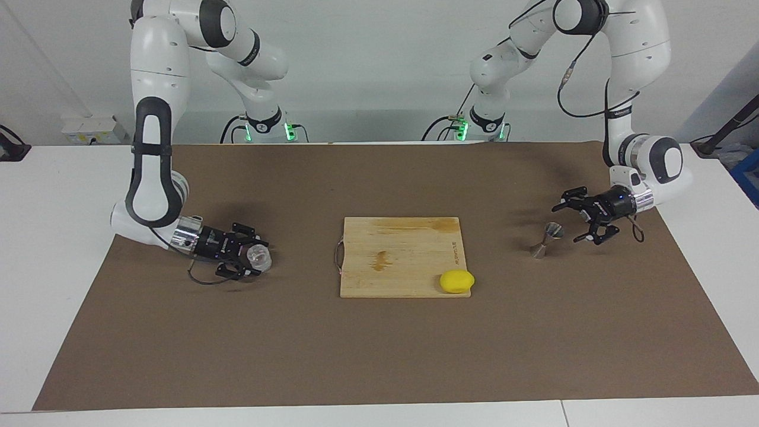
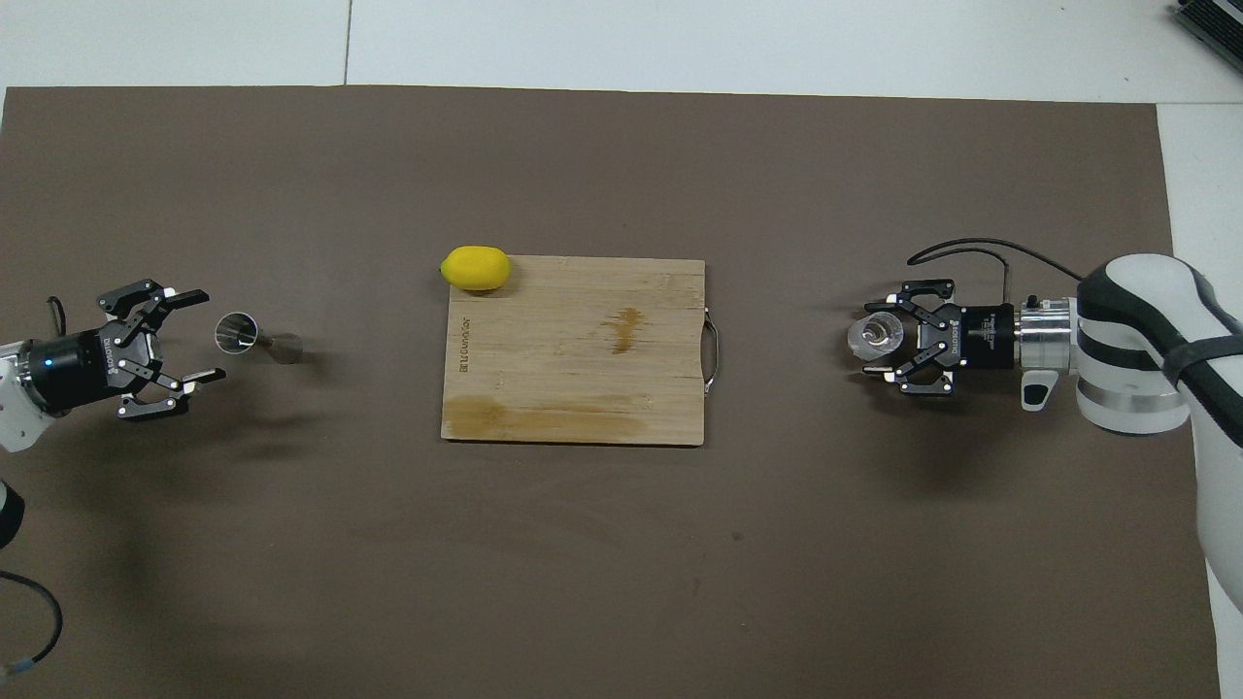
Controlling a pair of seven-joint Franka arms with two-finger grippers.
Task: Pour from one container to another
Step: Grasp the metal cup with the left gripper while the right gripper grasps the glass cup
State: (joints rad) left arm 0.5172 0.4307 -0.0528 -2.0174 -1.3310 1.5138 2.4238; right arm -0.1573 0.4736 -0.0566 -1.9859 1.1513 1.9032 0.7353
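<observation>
The clear glass tumbler stands on the brown mat toward the right arm's end of the table. My right gripper lies low and level, with its fingers closing on the tumbler's sides. The overhead view shows the same, the right gripper around the tumbler. The silver metal jigger stands upright on the mat toward the left arm's end. My left gripper is open and empty, level with the jigger and just beside it without touching. The overhead view shows the left gripper a short gap from the jigger.
A wooden cutting board with a wire handle lies on the middle of the brown mat. A yellow lemon rests at the board's corner, farther from the robots, toward the left arm's end.
</observation>
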